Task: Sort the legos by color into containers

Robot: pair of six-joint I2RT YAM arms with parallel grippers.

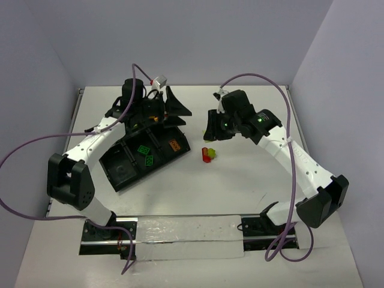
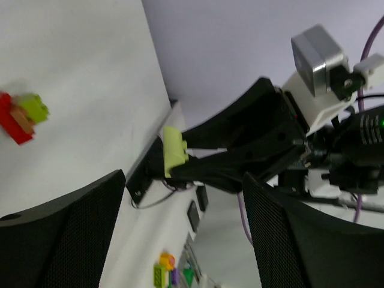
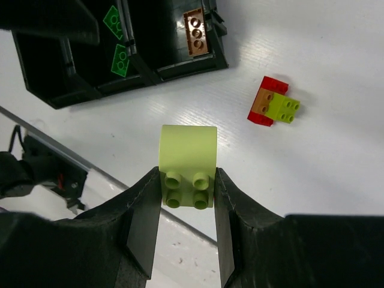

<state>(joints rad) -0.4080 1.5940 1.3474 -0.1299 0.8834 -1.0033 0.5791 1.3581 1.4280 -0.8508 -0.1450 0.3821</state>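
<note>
My right gripper (image 3: 188, 198) is shut on a yellow-green lego (image 3: 188, 165) and holds it above the table, right of the black tray (image 1: 120, 167); it is at centre right in the top view (image 1: 211, 129). A small cluster of red, orange and yellow-green legos (image 1: 208, 154) lies on the table beside the tray's right end (image 3: 274, 102). The tray holds two green legos (image 3: 117, 39) in one compartment and an orange lego (image 3: 197, 31) in the end one. My left gripper (image 1: 172, 109) is open and empty over the tray's far side (image 2: 183, 180).
The left wrist view shows the right gripper's fingers (image 2: 240, 144) with the yellow-green lego (image 2: 174, 150) across from it. A metal rail (image 1: 180, 231) runs along the near table edge. Purple cables (image 1: 36, 144) loop beside both arms.
</note>
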